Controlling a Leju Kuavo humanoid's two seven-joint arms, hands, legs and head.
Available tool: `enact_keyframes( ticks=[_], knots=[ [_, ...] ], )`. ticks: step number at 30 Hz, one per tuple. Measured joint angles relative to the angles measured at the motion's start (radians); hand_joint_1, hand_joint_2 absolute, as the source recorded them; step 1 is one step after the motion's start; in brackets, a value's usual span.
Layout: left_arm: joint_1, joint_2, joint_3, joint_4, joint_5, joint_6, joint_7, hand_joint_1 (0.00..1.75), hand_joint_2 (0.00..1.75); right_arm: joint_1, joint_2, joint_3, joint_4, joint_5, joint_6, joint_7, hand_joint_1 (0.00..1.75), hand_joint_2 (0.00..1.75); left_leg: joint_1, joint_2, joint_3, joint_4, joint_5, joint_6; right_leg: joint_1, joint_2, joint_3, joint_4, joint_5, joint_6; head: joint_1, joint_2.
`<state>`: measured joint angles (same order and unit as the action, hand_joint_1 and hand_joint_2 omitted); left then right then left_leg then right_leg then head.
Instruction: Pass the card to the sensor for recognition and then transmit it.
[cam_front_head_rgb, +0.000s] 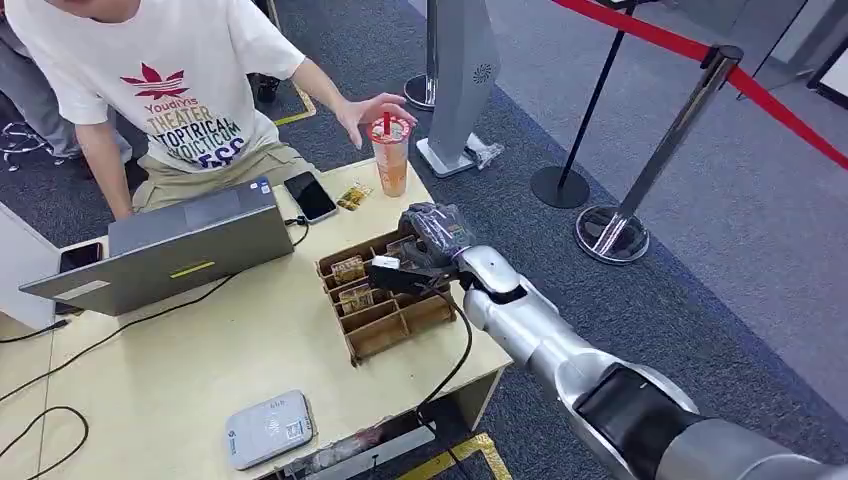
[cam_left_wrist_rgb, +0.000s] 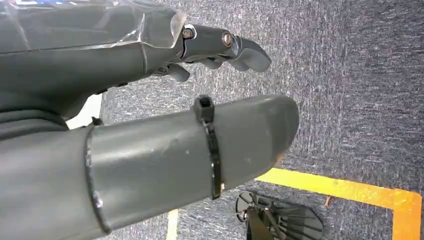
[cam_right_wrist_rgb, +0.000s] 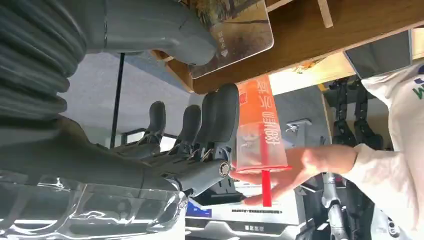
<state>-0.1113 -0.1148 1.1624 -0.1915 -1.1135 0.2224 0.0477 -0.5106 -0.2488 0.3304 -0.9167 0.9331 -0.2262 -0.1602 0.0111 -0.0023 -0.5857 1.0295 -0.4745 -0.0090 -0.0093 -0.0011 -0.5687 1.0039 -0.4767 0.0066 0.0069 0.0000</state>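
One table (cam_front_head_rgb: 200, 370), light wood, noted first. Laptop (cam_front_head_rgb: 190, 245) at 10 o'clock on it, lid up. Wooden tray (cam_front_head_rgb: 400, 335) at 3 o'clock, split into compartments, several w/ cards standing on edge. Sensor (cam_front_head_rgb: 268, 428), grey-white pad, flat at 6 o'clock near the front edge, well apart from tray. Drink cup (cam_front_head_rgb: 391, 160) at 1 o'clock, a person's hand (cam_front_head_rgb: 365, 112) on its lid.

Right hand (cam_front_head_rgb: 432, 235) poised over tray's 12 o'clock end. Per right wrist view: thumb (cam_right_wrist_rgb: 165, 25) laid against one card (cam_right_wrist_rgb: 240, 27), fingers (cam_right_wrist_rgb: 220, 120) spread and apart from it, nothing pinched yet. Cannot tell whether thumb presses or merely touches. Left hand (cam_left_wrist_rgb: 100, 65) hanging over carpet, fingers loosely extended, holding nothing.

Handling, assessed: card thin, stiff, light, glossy face, so prob. slippery; little risk of breakage, some of bending if levered against the divider. Best hold judged to be the exposed upper edge clear of the compartment, thumb on one face, finger on the opposite face, then lifted straight out. Pinch req'd firm enough to resist sliding, face kept flat for presenting to sensor. Neighbouring cards close by; double pick possible.
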Motion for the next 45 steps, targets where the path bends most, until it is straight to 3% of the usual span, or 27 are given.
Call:
enact_keyframes(
  ticks=[7, 12, 13, 14, 30, 32, 35, 36, 37, 38, 40, 42, 44, 45],
  knots=[
    [0.0, 0.0, 0.0, 0.0, 0.0, 0.0, 0.0, 0.0, 0.0, -0.007, 0.003, 0.006, 0.008, 0.0, 0.0, -0.002, 1.12, 1.75, 0.0, 0.0, 0.0, 0.0, 0.0, 0.0, 0.0, 0.0, 0.0, 0.0, 0.0, 0.0, 0.0, 0.0],
    [0.0, 0.0, 0.0, 0.0, 0.0, 0.001, 0.0, 0.0, 0.0, -0.008, 0.004, 0.009, 0.013, 0.0, 0.0, -0.002, 1.08, 1.75, 0.0, 0.0, 0.0, 0.0, 0.0, 0.0, 0.0, 0.0, 0.0, 0.0, 0.0, 0.0, 0.0, 0.0],
    [0.0, 0.0, 0.0, 0.0, 0.001, 0.001, 0.0, 0.0, 0.0, -0.008, 0.004, 0.01, 0.014, 0.0, 0.003, -0.002, 0.99, 1.75, 0.0, 0.0, 0.0, 0.0, 0.0, 0.0, 0.0, 0.0, 0.0, 0.0, 0.0, 0.0, 0.0, 0.0],
    [0.0, 0.0, 0.0, 0.0, 0.002, 0.0, 0.0, 0.0, 0.0, -0.008, 0.004, 0.011, 0.015, 0.0, 0.006, -0.002, 1.05, 1.75, 0.0, 0.0, 0.0, 0.0, 0.0, 0.0, 0.0, 0.0, 0.0, 0.0, 0.0, 0.0, 0.0, 0.0],
    [0.0, 0.0, 0.0, 0.0, 0.006, 0.003, -0.002, 0.0, 0.0, -0.012, 0.003, 0.018, 0.016, -0.017, 0.028, 0.003, 0.99, 1.75, 0.0, 0.0, 0.0, 0.0, 0.0, 0.0, 0.0, 0.0, 0.0, 0.0, 0.0, 0.0, 0.0, 0.0],
    [0.0, 0.0, 0.0, 0.0, 0.006, 0.003, -0.002, 0.0, 0.0, -0.012, 0.003, 0.019, 0.016, -0.017, 0.028, 0.003, 0.84, 1.75, 0.0, 0.0, 0.0, 0.0, 0.0, 0.0, 0.0, 0.0, 0.0, 0.0, 0.0, 0.0, 0.0, 0.0],
    [0.0, 0.0, 0.0, 0.0, 0.006, 0.003, -0.003, 0.0, 0.0, -0.012, 0.003, 0.02, 0.016, -0.018, 0.032, 0.005, 0.89, 1.75, 0.0, 0.0, 0.0, 0.0, 0.0, 0.0, 0.0, 0.0, 0.0, 0.0, 0.0, 0.0, 0.0, 0.0],
    [0.0, 0.0, 0.0, 0.0, 0.006, 0.003, -0.005, 0.0, 0.0, -0.011, 0.003, 0.021, 0.016, -0.018, 0.035, 0.007, 1.1, 1.75, 0.0, 0.0, 0.0, 0.0, 0.0, 0.0, 0.0, 0.0, 0.0, 0.0, 0.0, 0.0, 0.0, 0.0],
    [0.0, 0.0, 0.0, 0.0, 0.006, 0.003, -0.005, 0.0, 0.0, -0.011, 0.003, 0.022, 0.016, -0.018, 0.039, 0.009, 1.1, 1.75, 0.0, 0.0, 0.0, 0.0, 0.0, 0.0, 0.0, 0.0, 0.0, 0.0, 0.0, 0.0, 0.0, 0.0],
    [0.0, 0.0, 0.0, 0.0, 0.007, 0.003, -0.005, 0.0, 0.0, -0.011, 0.003, 0.023, 0.016, -0.02, 0.042, 0.011, 0.94, 1.75, 0.0, 0.0, 0.0, 0.0, 0.0, 0.0, 0.0, 0.0, 0.0, 0.0, 0.0, 0.0, 0.0, 0.0],
    [0.0, 0.0, 0.0, 0.0, 0.007, 0.005, -0.005, 0.0, 0.0, -0.012, 0.003, 0.023, 0.016, -0.021, 0.045, 0.012, 0.86, 1.75, 0.0, 0.0, 0.0, 0.0, 0.0, 0.0, 0.0, 0.0, 0.0, 0.0, 0.0, 0.0, 0.0, 0.0],
    [0.0, 0.0, 0.0, 0.0, 0.008, 0.005, -0.006, 0.0, 0.0, -0.011, 0.003, 0.023, 0.016, -0.021, 0.047, 0.014, 0.99, 1.75, 0.0, 0.0, 0.0, 0.0, 0.0, 0.0, 0.0, 0.0, 0.0, 0.0, 0.0, 0.0, 0.0, 0.0],
    [0.0, 0.0, 0.0, 0.0, 0.008, 0.005, -0.008, 0.0, 0.0, -0.012, 0.003, 0.024, 0.016, -0.021, 0.052, 0.018, 1.29, 1.75, 0.0, 0.0, 0.001, 0.0, 0.0, 0.0, 0.0, 0.0, 0.0, 0.0, 0.0, 0.0, 0.0, 0.0],
    [0.0, 0.0, 0.0, 0.0, 0.008, 0.005, -0.008, 0.0, 0.0, -0.012, 0.003, 0.024, 0.015, -0.021, 0.056, 0.02, 1.34, 1.75, 0.0, 0.0, 0.001, 0.0, 0.0, 0.0, 0.0, 0.0, 0.0, 0.0, 0.0, 0.0, 0.0, 0.0]
  ],
)
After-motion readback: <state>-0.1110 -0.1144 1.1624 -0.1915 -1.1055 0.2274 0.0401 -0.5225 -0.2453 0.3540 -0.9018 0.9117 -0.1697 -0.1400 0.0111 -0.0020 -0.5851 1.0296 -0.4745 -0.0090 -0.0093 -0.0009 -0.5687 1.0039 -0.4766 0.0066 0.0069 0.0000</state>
